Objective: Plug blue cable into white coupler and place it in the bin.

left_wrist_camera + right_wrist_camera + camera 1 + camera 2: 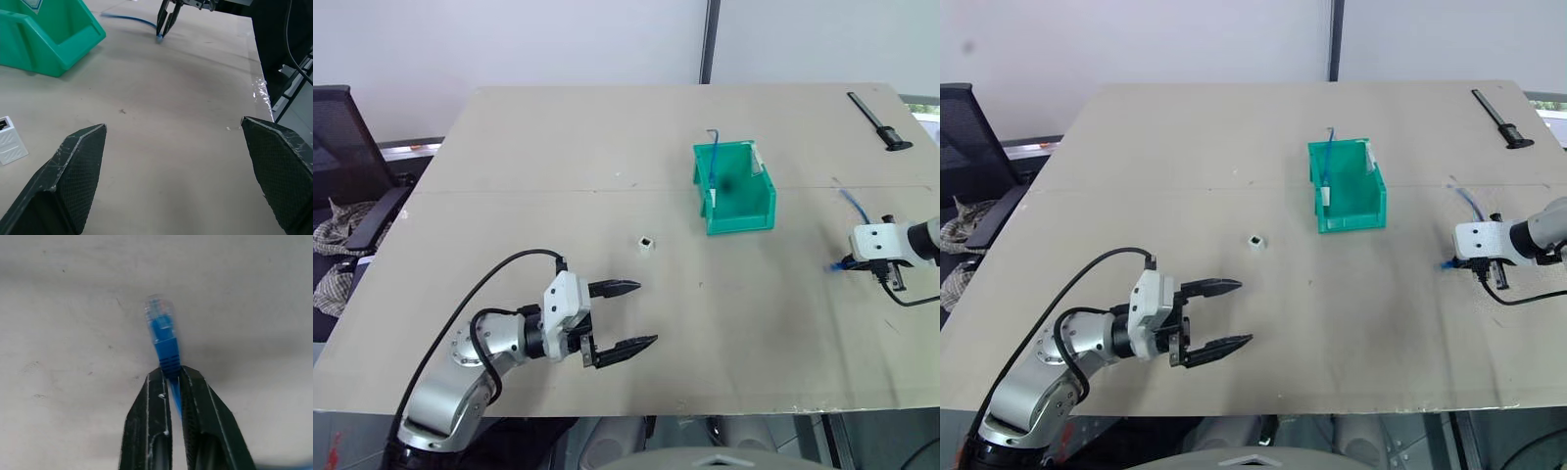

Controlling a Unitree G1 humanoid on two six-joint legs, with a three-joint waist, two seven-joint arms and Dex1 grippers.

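Overhead, you've got the left gripper (626, 315) spread wide at the near left, the white coupler (647, 243) just beyond it, and the bin (734, 186) farther right. Left wrist: your right gripper (165, 27) is down on the blue cable (131, 20). Right wrist: its fingers (151, 421) pinch the cable behind the plug.
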